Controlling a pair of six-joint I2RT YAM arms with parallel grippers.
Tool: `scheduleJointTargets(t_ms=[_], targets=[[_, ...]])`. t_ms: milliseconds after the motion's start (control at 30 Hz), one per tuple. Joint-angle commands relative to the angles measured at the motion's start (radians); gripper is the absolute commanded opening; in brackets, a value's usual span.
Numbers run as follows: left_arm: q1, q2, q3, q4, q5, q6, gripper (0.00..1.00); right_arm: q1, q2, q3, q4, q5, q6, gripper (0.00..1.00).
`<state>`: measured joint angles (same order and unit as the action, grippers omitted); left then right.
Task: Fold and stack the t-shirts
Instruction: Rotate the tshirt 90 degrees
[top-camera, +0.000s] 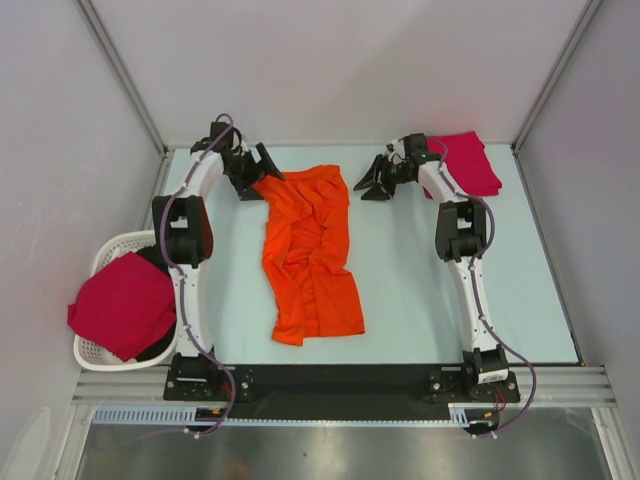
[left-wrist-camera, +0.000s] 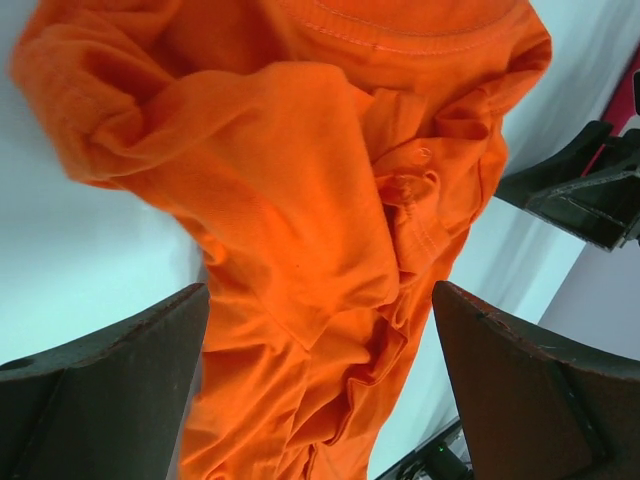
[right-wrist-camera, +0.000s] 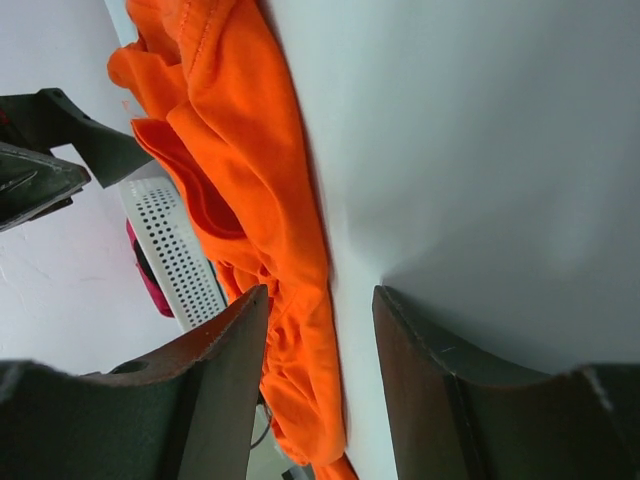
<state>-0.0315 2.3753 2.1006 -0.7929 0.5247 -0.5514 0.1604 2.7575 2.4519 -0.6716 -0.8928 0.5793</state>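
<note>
Orange shirt (top-camera: 310, 250) is lying crumpled and unfolded down the middle of the table (top-camera: 430, 300), running from the far edge toward the arms' bases, with its near end spreading wider than its far end. Deep wrinkles are running along its length, and the left wrist view is showing a stitched hem and bunched folds at its far end.

Left gripper (top-camera: 262, 165) is hovering at the shirt's far left corner with its jaws spread wide. In its own camera the two dark fingers (left-wrist-camera: 120, 390) are standing far apart on either side of the orange cloth, which is filling the space below them; no cloth is being pinched.

Right gripper (top-camera: 370, 182) is sitting off the shirt's far right corner, over bare table, pointing toward the shirt. Its jaws are standing partly apart, narrower than the left pair, and nothing is sitting between them; its wrist view is showing pale tabletop in the gap and the orange shirt's edge just beyond.

One pink shirt (top-camera: 475, 165) is lying folded at the table's far right corner, behind the right arm. Another pink shirt (top-camera: 125, 305) is draping over the rim of the white basket (top-camera: 100, 355), which is standing beside the table's left edge, next to the left arm.
</note>
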Motion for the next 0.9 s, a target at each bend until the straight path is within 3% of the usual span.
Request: scheduleJointTargets(t_ms=[0, 333, 833, 867], targets=[[0.028, -0.017, -0.008, -0.009, -0.041, 0.001, 1.0, 0.037, 0.057, 0.012, 0.096, -0.003, 0.077, 0.52], [0.084, 0.005, -0.057, -0.019, -0.057, 0.01, 0.99, 0.079, 0.119, 0.058, 0.21, 0.015, 0.192, 0.5], [-0.062, 0.169, 0.033, 0.078, 0.076, -0.093, 0.99, 0.123, 0.129, 0.056, 0.259, 0.028, 0.238, 0.49], [-0.071, 0.177, 0.044, 0.081, 0.081, -0.1, 0.92, 0.125, 0.131, 0.055, 0.26, 0.025, 0.24, 0.48]])
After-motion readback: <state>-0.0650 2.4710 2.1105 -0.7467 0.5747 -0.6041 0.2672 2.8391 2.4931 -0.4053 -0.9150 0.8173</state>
